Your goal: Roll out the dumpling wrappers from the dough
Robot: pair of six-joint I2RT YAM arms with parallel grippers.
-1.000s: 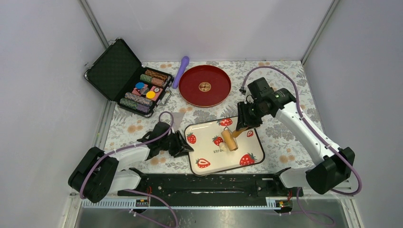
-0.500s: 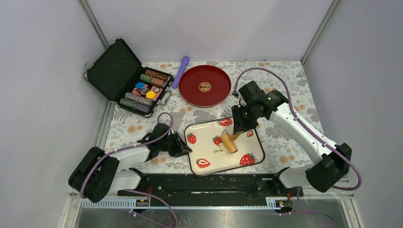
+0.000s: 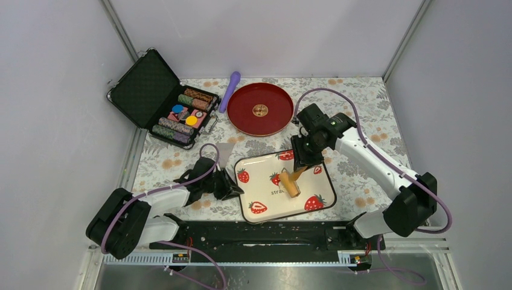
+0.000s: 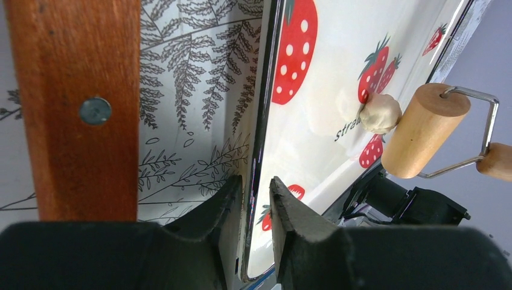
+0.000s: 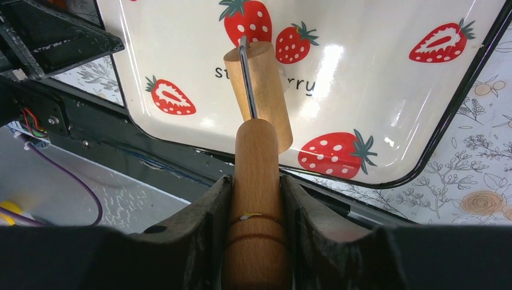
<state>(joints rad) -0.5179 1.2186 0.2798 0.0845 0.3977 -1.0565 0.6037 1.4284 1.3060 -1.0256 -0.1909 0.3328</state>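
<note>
The dough (image 4: 380, 113) is a small pale lump on the strawberry-print tray (image 3: 261, 171), below the wooden roller (image 4: 423, 129). My right gripper (image 5: 256, 199) is shut on the roller's wooden handle (image 5: 256, 157). The roller's drum (image 3: 291, 183) is held above the middle of the tray. In the right wrist view the drum (image 5: 259, 90) hides the dough. My left gripper (image 4: 256, 202) is closed around the tray's left rim (image 4: 261, 139), and it also shows in the top view (image 3: 234, 187). No flat round dumpling wrapper is in view.
A red round plate (image 3: 259, 109) stands behind the tray, with a purple handle-like object (image 3: 229, 90) to its left. An open black case of poker chips (image 3: 175, 112) sits at the back left. The arms' black base rail (image 3: 265, 234) runs along the near edge.
My right wrist has swung left and the roller has shifted slightly toward the near side of the tray. The left arm has not moved.
</note>
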